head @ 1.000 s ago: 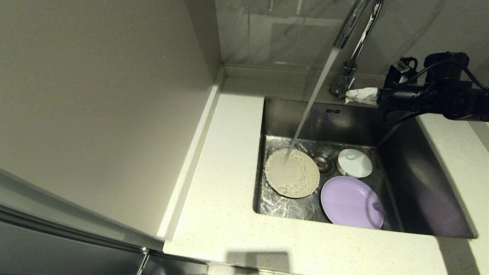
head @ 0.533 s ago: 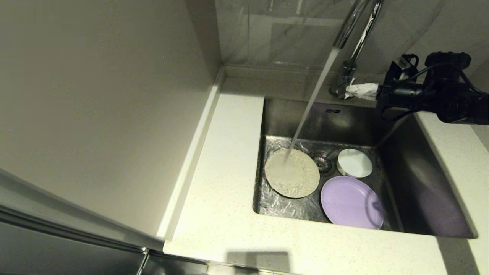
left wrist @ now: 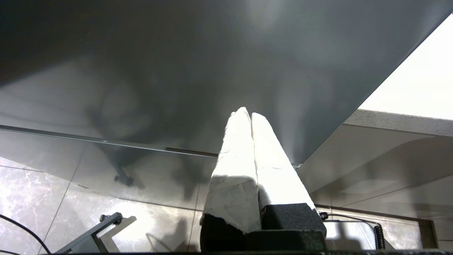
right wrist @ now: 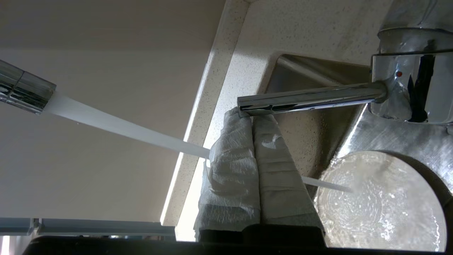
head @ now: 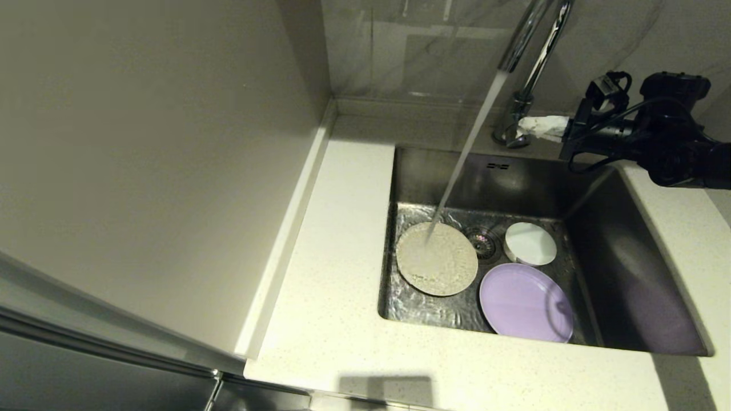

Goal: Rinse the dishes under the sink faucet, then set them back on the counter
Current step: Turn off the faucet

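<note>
With our right gripper [right wrist: 252,118] pinched closed and empty against the faucet [head: 528,63] lever, we should nudge gently; the dishes [head: 437,258] lie in the sink [head: 628,285] below the faucet.

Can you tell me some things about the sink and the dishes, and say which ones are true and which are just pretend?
1. Water from the faucet lands on the cream plate. True.
2. The purple plate sits on the counter. False: it lies in the sink, like the other dishes.
3. The white bowl is beside the drain strainer. True.
4. The right gripper holds the white bowl. False: it is shut and empty, up by the faucet's lever.
5. The left gripper is washing a plate. False: it is shut, away from the sink.
</note>
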Controlling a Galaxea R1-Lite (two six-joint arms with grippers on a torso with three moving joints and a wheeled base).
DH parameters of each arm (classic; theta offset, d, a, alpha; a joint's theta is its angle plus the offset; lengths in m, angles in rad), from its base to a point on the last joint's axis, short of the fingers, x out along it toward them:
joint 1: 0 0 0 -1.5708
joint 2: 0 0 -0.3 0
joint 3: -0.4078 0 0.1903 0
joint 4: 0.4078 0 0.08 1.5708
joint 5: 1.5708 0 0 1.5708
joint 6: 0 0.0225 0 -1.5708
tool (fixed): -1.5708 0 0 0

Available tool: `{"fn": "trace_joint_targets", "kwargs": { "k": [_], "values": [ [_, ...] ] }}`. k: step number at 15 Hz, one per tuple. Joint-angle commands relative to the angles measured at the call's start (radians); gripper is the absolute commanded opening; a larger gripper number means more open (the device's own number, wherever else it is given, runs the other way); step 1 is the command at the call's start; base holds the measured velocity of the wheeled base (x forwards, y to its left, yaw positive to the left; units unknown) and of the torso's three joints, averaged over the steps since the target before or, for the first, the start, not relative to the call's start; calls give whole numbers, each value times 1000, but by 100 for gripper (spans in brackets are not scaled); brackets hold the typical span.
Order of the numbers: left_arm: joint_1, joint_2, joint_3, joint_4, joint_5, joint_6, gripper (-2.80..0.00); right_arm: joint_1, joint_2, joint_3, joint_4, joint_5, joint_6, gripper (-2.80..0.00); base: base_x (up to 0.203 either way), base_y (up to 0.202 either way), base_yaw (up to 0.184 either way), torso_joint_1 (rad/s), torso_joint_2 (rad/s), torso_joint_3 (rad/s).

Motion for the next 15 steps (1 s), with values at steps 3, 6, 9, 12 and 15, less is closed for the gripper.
{"fn": "trace_joint_targets", "kwargs": {
  "k": [3,6,9,12,15],
  "values": [
    [0,-3,0,0,0,-1,-280,8,11,0,-8,6,5,-280,0,0,0,0,0,0],
    [0,-5,0,0,0,-1,-280,20,45,-1,-57,6,9,-280,0,0,0,0,0,0],
    [0,-3,0,0,0,-1,-280,49,69,-2,-133,6,15,-280,0,0,0,0,0,0],
    [0,-3,0,0,0,1,-280,78,99,-10,-215,6,17,-280,0,0,0,0,0,0],
    [0,-3,0,0,0,-1,-280,96,122,-12,-272,6,17,-280,0,0,0,0,0,0]
  ]
}}
